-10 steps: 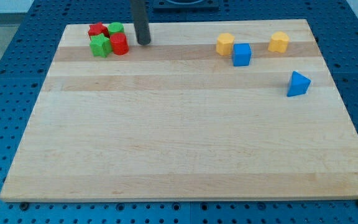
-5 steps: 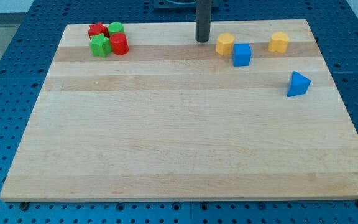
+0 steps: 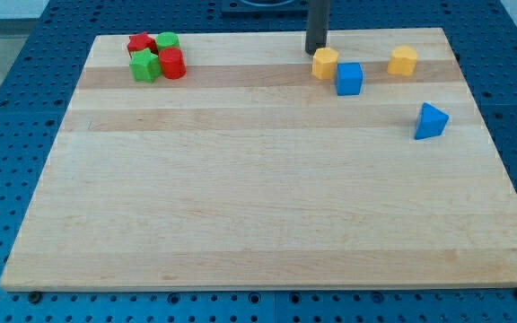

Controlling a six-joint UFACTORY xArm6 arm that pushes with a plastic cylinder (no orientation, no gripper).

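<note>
My tip rests on the wooden board near its top edge, right of centre. It stands just above and slightly left of a yellow block, very close to it; contact cannot be made out. A blue cube sits against that yellow block's lower right. Another yellow block lies further to the view's right, and a blue triangular block lies below it.
At the board's top left sits a tight cluster: a red block, a green block, a green block and a red block. A blue pegboard surface surrounds the board.
The rod has travelled to the view's right along the top edge, from beside the red and green cluster to the yellow block. No block has moved.
</note>
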